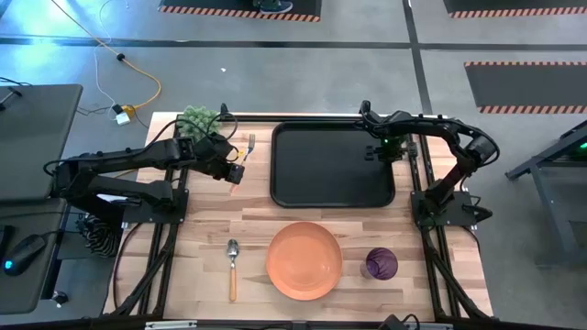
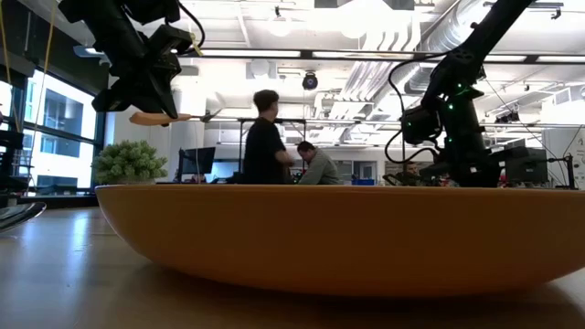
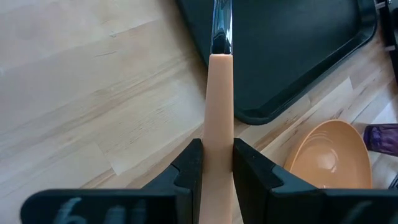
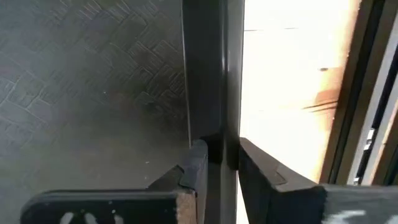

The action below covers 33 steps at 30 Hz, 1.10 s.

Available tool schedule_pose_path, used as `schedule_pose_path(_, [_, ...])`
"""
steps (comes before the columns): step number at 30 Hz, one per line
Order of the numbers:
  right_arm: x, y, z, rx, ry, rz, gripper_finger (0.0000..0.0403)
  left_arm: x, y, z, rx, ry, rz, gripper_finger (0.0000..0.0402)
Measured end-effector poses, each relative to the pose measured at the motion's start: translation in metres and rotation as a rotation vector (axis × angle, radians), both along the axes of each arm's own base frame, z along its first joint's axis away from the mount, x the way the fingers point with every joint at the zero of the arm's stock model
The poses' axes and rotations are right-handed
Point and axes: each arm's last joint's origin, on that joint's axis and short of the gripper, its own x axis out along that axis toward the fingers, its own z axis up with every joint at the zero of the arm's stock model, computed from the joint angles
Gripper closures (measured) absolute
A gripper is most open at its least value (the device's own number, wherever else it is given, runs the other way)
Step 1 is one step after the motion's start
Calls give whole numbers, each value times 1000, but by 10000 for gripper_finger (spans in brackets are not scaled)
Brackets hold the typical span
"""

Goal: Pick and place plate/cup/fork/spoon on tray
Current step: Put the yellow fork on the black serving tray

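While high view shows left gripper lifted beside tray, clenched on fork, transfer step judged in hand; plate, cup, spoon on table near front edge, not yet on tray. Right gripper at tray's right rim.

Low view: fork held level, well clear of table.

Left wrist view: light wooden handle pinched between fingers, metal end over tray corner. Next move judged: hold fork still while right gripper slides tray.

Right wrist view: fingers clamped on tray rim.

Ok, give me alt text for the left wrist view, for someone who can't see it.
The left gripper is shut on the fork, clamping its light wooden handle, held over the wooden table beside a corner of the black tray. The orange plate and purple cup sit beyond.
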Motion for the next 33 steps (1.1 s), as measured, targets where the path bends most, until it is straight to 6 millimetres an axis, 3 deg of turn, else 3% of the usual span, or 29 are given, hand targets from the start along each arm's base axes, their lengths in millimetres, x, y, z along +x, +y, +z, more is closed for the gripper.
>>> schedule_pose_path(33, [43, 14, -2, -102, -195, 37, 345, 0, 0, 0, 12, 1, -44, 345])
